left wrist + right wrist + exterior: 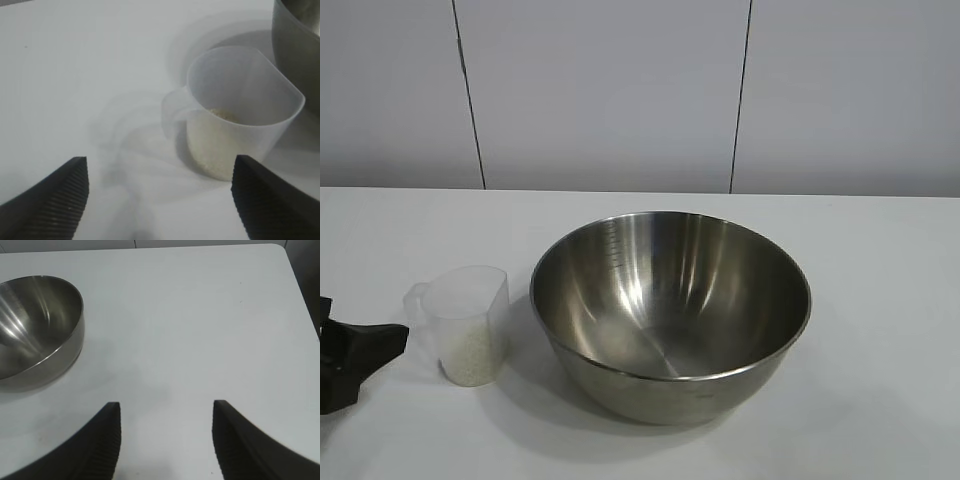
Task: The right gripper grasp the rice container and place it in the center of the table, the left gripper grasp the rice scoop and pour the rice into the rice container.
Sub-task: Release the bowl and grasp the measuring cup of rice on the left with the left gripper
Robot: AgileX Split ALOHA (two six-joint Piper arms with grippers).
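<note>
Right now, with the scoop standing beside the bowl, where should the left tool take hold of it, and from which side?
Probably across the rice scoop body, or at its small handle, coming from the side away from the rice container. It stands upright, its handle turned toward the open left tool.

Cut-offs and occlusions

Exterior view: left gripper (360, 352) enters at the frame edge, only a fingertip and part of the bar showing; right arm out of frame. Left wrist view: rice container (299, 47) cropped to a slice of wall. Right wrist view: container cropped at the edge. Right gripper (165, 440) fingers cropped at their bases.
</note>
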